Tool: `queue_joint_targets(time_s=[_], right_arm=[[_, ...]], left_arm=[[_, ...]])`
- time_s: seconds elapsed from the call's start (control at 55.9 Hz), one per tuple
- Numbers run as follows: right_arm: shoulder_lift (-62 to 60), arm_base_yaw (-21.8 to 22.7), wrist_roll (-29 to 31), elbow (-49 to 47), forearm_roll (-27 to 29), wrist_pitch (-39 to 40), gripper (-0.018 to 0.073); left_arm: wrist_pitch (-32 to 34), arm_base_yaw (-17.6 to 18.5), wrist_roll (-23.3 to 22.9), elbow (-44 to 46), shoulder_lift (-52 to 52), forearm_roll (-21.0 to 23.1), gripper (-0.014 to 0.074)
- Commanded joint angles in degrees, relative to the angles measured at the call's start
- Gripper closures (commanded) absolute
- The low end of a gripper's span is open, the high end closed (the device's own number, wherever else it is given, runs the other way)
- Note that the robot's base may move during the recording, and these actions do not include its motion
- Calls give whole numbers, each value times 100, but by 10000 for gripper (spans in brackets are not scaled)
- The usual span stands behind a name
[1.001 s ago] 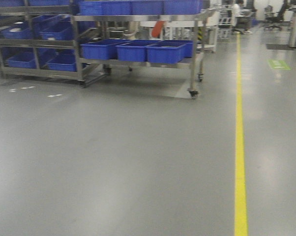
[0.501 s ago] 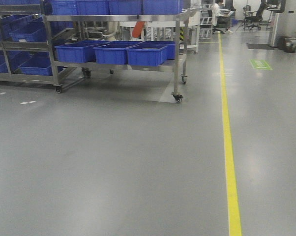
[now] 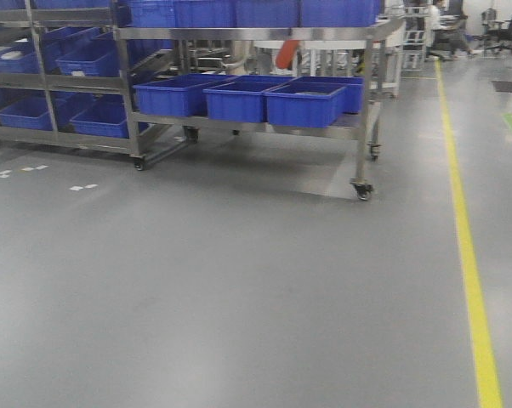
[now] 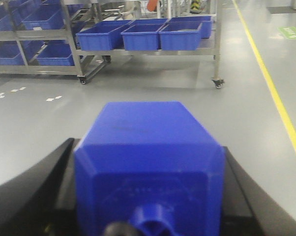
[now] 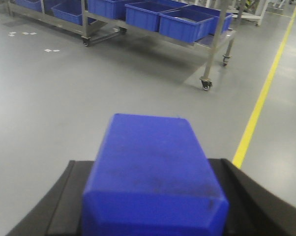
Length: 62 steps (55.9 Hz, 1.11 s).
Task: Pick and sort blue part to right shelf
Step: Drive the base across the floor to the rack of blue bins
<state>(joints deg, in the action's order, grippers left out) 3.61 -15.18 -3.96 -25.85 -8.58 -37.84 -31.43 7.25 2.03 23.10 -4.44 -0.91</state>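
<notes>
Grey shop floor pretty much everywhere, with a yellow line painted along it, off to the right of both my grippers. Ahead of me and well apart from what I'm holding stands a steel shelf on casters with a row of blue bins on its lower deck, and another rack of bins sits just left of it. My left gripper is clamped on a blue part, black fingers against both its sides and a round knob on the near face. My right gripper is squeezed onto a second blue part the same way, both held up over bare floor.
</notes>
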Motion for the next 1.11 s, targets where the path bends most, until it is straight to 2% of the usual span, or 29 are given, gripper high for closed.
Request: queue_joint_targets(time_s=[0.0, 1.091], right_arm=[[96, 19, 43, -148, -60, 510, 350], [96, 19, 43, -148, -60, 510, 350]], left_arm=[[526, -1, -33, 170, -102, 7, 220], [526, -1, -33, 170, -102, 7, 220]])
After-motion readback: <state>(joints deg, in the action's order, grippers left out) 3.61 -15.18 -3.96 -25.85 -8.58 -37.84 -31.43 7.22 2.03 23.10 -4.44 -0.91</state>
